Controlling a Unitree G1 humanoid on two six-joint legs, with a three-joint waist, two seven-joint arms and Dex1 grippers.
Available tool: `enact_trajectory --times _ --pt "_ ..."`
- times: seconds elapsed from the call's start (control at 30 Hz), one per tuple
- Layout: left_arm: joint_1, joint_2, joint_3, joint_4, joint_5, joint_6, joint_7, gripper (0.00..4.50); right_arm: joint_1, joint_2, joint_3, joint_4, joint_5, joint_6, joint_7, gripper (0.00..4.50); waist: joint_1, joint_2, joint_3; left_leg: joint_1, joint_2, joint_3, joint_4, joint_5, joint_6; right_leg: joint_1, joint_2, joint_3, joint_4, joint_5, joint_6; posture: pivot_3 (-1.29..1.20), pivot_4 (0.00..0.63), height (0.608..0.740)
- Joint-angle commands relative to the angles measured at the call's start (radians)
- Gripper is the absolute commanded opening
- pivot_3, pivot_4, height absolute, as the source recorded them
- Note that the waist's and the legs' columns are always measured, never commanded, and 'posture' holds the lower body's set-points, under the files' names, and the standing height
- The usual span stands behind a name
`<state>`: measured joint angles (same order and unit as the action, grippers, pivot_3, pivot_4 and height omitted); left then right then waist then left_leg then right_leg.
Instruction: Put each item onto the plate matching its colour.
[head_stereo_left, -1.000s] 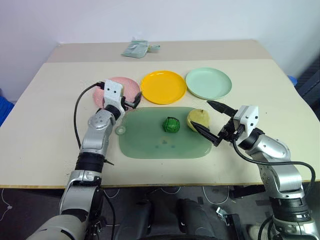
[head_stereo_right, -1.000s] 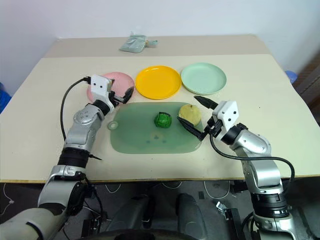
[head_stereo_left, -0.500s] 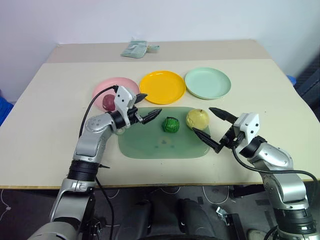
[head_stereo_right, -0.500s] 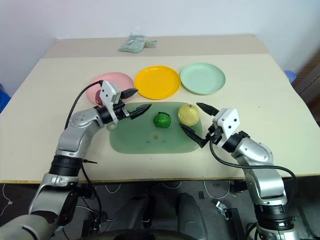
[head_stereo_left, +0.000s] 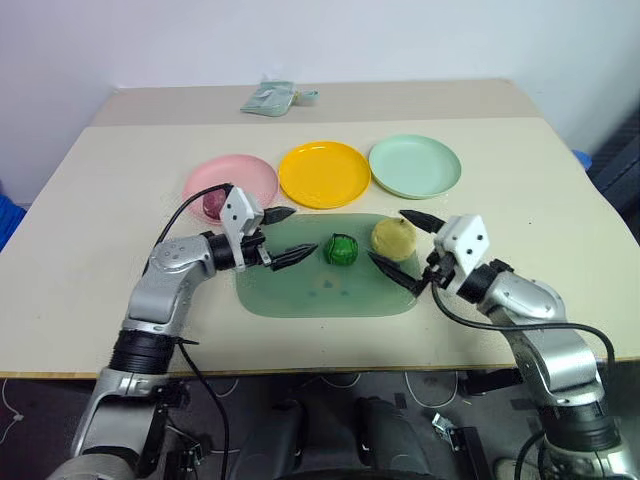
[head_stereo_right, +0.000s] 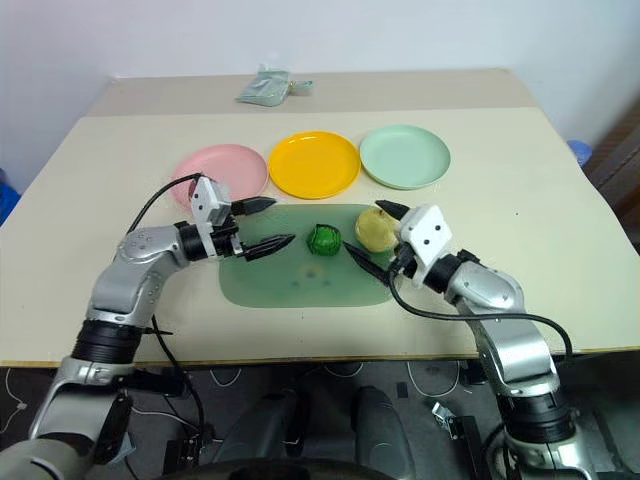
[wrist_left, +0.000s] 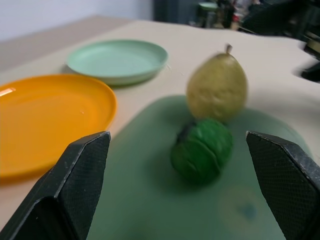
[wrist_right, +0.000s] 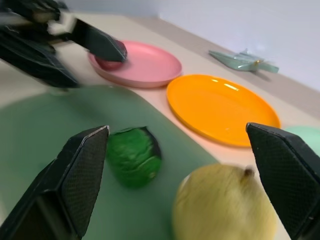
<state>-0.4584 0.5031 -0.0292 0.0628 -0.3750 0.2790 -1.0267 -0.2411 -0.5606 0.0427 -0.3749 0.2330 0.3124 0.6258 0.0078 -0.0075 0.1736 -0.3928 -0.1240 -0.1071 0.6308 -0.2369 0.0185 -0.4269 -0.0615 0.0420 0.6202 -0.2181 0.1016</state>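
The dark red-purple piece (head_stereo_left: 213, 204) already sits on the pink plate (head_stereo_left: 245, 172), so by the look of things the first sorting is done and the step in hand is the approach to the two pieces left on the green cutting board (head_stereo_left: 300, 288). The dark green knobbly piece (head_stereo_left: 342, 249) lies near the board's middle and the pale yellow pear (head_stereo_left: 394, 238) stands just at its 3 o'clock side, the two close but apart. The left gripper (head_stereo_left: 283, 236) hovers over the board's 9 o'clock end with its jaws spread wide and empty, tips aimed toward 3 o'clock; the green piece sits just beyond those tips, roughly on the line between them, not yet inside the gap. The right gripper (head_stereo_left: 402, 247) comes in from the 3 o'clock side, jaws likewise wide and empty, and the pear lies between its two fingers or just ahead of them; contact cannot be told. The yellow plate (head_stereo_left: 324, 173) lies at 12 o'clock from the board and the mint green plate (head_stereo_left: 415, 166) at about 1 o'clock, both bare. The next move probably calls for the right gripper to advance until the green piece is fully between the fingers, close, lift clear of the board, and carry it to the mint plate, while the left gripper draws back out of the way.
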Motion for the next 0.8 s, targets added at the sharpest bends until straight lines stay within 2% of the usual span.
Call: enact_trajectory --times 0.03,0.2,0.37,0.8 --pt "0.024 0.044 0.046 -0.050 -0.041 -0.005 -0.044 4.42 -0.062 -0.008 0.046 -0.007 -0.049 0.049 -0.005 4.50 0.003 0.000 0.000 0.000 0.000 0.000 0.000 0.000 0.000 0.000 0.000 0.000 0.000 0.000 0.000 0.00 0.150 0.740" --pt "0.098 0.095 0.064 -0.091 -0.052 -0.022 -0.075 4.42 -0.146 0.003 0.140 -0.006 -0.090 0.139 0.014 4.50 0.005 0.000 0.000 0.000 0.000 0.000 0.000 0.000 0.000 0.000 0.000 0.000 -0.001 0.000 0.000 0.00 0.150 0.740" --pt "0.140 0.110 0.082 -0.117 -0.060 -0.024 -0.079 4.42 -0.173 -0.004 0.181 0.010 -0.088 0.177 0.060 4.50 0.004 0.000 0.000 0.000 0.000 0.000 0.000 0.000 0.000 0.001 -0.001 0.000 -0.001 0.000 0.000 0.00 0.150 0.740" --pt "0.210 0.110 0.102 -0.171 -0.068 -0.028 -0.035 4.42 -0.312 0.044 0.293 0.190 -0.187 0.171 0.100 4.50 0.002 0.000 0.000 0.000 0.000 0.000 -0.001 0.000 0.000 0.000 0.000 0.000 -0.001 0.000 0.000 0.00 0.150 0.740"
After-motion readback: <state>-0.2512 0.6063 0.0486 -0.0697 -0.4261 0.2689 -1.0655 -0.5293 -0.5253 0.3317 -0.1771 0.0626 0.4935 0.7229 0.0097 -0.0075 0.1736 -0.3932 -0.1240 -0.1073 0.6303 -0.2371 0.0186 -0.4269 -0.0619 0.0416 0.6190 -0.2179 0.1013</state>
